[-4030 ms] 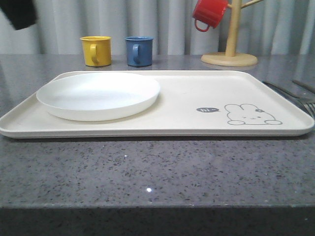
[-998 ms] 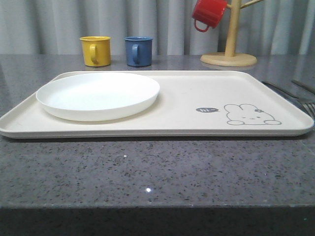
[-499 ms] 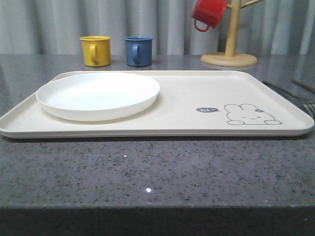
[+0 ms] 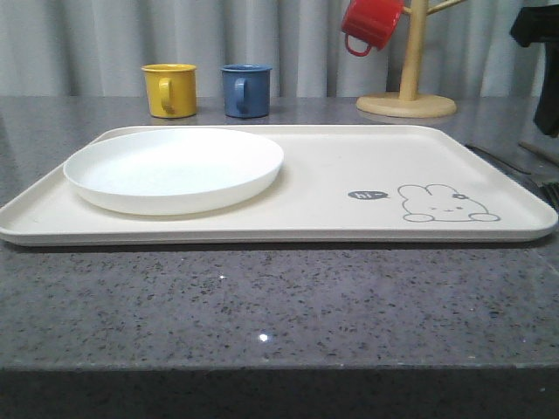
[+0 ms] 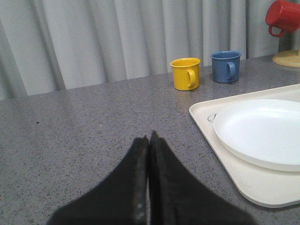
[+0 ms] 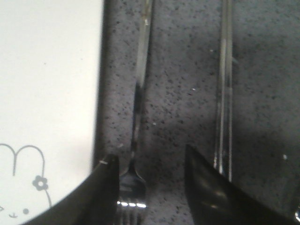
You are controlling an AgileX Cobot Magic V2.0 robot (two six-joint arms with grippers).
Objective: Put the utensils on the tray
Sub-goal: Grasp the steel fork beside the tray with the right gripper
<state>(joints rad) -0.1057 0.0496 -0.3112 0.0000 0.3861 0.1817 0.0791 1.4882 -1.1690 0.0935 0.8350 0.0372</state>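
Observation:
The cream tray [image 4: 349,166] with its grey rabbit drawing lies across the middle of the table, and its edge [image 6: 51,84] runs beside my right gripper. A silver fork [image 6: 138,93] lies on the grey table just off that edge, with a pair of chopsticks [image 6: 225,93] parallel to it further out. My right gripper [image 6: 150,157] hangs open over the table, and the fork's head sits between its fingers, close to the finger on the tray side. The fork [image 4: 546,188] also lies at the table's right edge. Left of the tray, my left gripper [image 5: 149,138] is shut and empty.
A round white plate [image 4: 175,168] covers the tray's left half. A yellow cup [image 4: 170,90] and a blue cup [image 4: 246,90] stand behind the tray. A wooden mug tree [image 4: 408,96] with a red mug [image 4: 371,24] stands at the back right, near my right arm [image 4: 540,52].
My right arm has come into the front view at the top right. The dark shape at the top left four seconds ago is gone. Tray, plate and cups have not moved.

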